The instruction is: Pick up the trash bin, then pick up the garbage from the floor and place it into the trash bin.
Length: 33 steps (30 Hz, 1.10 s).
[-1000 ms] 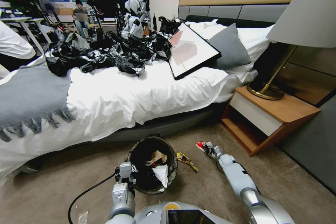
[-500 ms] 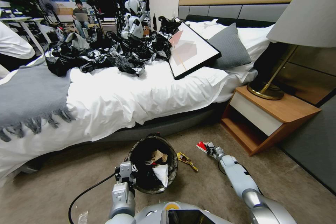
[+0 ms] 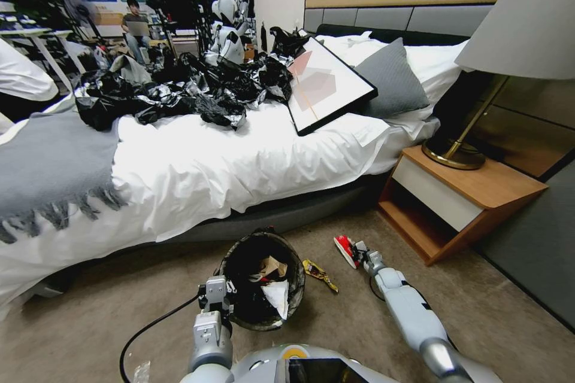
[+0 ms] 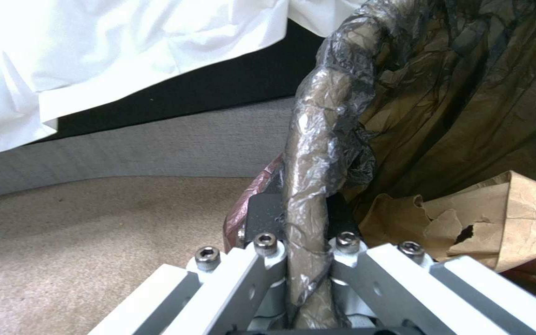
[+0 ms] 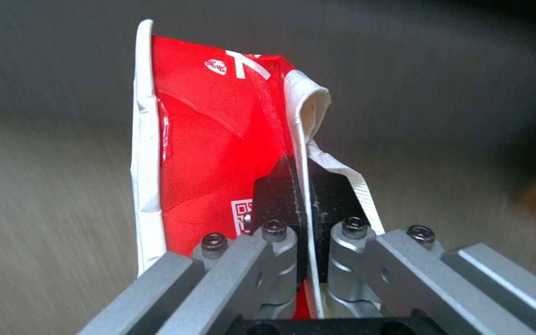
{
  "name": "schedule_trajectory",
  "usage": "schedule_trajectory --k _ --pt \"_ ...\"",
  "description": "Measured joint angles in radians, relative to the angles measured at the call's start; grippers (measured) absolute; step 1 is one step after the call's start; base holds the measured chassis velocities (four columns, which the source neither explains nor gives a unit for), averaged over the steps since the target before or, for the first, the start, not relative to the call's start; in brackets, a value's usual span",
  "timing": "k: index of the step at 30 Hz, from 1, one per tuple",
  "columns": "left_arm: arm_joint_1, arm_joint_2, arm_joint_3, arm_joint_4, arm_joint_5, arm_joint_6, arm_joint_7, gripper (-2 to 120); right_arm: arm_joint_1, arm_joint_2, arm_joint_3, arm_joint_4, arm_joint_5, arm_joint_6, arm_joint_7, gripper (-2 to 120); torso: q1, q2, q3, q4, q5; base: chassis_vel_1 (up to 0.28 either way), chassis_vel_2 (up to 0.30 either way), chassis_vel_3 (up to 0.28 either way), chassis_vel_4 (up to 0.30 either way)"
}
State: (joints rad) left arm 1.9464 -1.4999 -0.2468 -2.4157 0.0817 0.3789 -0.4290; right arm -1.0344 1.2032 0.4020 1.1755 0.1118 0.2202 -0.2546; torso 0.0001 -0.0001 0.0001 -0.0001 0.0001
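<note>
At lower centre of the head view, the left gripper (image 3: 217, 298) is clamped on the bag-covered rim of the trash bin (image 3: 293, 305), which holds brown and white paper scraps. Right of it, the right gripper (image 3: 358, 252) pinches a red wrapper (image 3: 345, 248) at its white edge; a yellow wrapper (image 3: 319, 274) lies on the carpet (image 3: 90, 323) between bin and arm

The carpeted floor (image 3: 120, 305) is carrying a yellow wrapper (image 3: 319, 274), lying just beside the trash bin (image 3: 262, 287). A wooden nightstand (image 3: 461, 203) is standing on the floor by the bed (image 3: 209, 167), which is bearing black plastic sheeting (image 3: 185, 93).
</note>
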Motion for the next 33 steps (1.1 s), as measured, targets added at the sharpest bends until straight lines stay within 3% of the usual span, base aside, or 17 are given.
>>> schedule_trajectory --k 2,5,6,9,10,12,16,22,24,33 --pt "0.000 0.003 0.000 0.001 -0.002 0.000 0.000 0 -0.024 -0.007 0.004 0.060 0.020 0.020 -0.003 0 0.000 0.000 0.000 -0.0001 -0.0001 0.000 0.000 0.000 0.000" --pt "-0.003 0.012 0.000 0.006 -0.007 0.003 0.001 0 -0.121 -0.034 0.014 0.274 0.095 0.086 -0.037 0 0.000 0.000 0.000 0.0002 0.0002 0.000 0.000 0.000 0.000" --pt "-0.003 0.012 0.000 0.006 -0.007 0.003 0.001 0 -0.121 -0.034 0.014 0.274 0.095 0.086 -0.037 0 0.000 0.000 0.000 0.0002 0.0002 0.000 0.000 0.000 0.000" --pt "-0.010 0.014 0.001 0.008 -0.013 0.007 0.003 0 -0.212 -0.063 0.001 0.515 0.184 0.119 -0.088 0 0.000 0.000 0.000 -0.0003 -0.0002 0.000 0.000 0.000 0.000" --pt "-0.010 0.014 0.001 0.008 -0.013 0.007 0.003 0 -0.212 -0.063 0.001 0.515 0.184 0.119 -0.088 0 0.000 0.000 0.000 -0.0003 -0.0002 0.000 0.000 0.000 0.000" --pt "-0.015 0.015 -0.002 0.012 -0.017 0.008 0.003 0 -0.260 -0.080 -0.031 0.662 0.216 0.122 -0.109 0 0.000 0.000 0.000 0.0004 -0.0006 0.000 0.000 0.000 0.000" --pt "-0.025 0.016 -0.007 0.021 -0.023 0.011 0.004 0 -0.306 -0.117 -0.104 0.780 0.251 0.105 -0.129 0 0.000 0.000 0.000 0.0001 -0.0005 0.000 0.000 0.000 0.000" --pt "-0.030 0.016 -0.006 0.028 -0.027 0.013 0.005 0 -0.348 -0.169 -0.211 0.841 0.278 0.088 -0.134 0 0.000 0.000 0.000 0.0000 -0.0002 0.000 0.000 0.000 0.000" --pt "-0.033 0.021 -0.005 0.032 -0.027 0.013 0.005 0 -0.356 -0.193 -0.276 0.846 0.247 0.090 -0.134 0 0.000 0.000 0.000 0.0001 -0.0002 0.000 0.000 0.000 0.000" --pt "-0.036 0.017 0.003 0.035 -0.026 0.015 0.006 0 -0.343 -0.208 -0.389 0.814 0.155 0.089 -0.118 0 0.000 0.000 0.000 0.0001 -0.0001 0.000 0.000 0.000 0.000"
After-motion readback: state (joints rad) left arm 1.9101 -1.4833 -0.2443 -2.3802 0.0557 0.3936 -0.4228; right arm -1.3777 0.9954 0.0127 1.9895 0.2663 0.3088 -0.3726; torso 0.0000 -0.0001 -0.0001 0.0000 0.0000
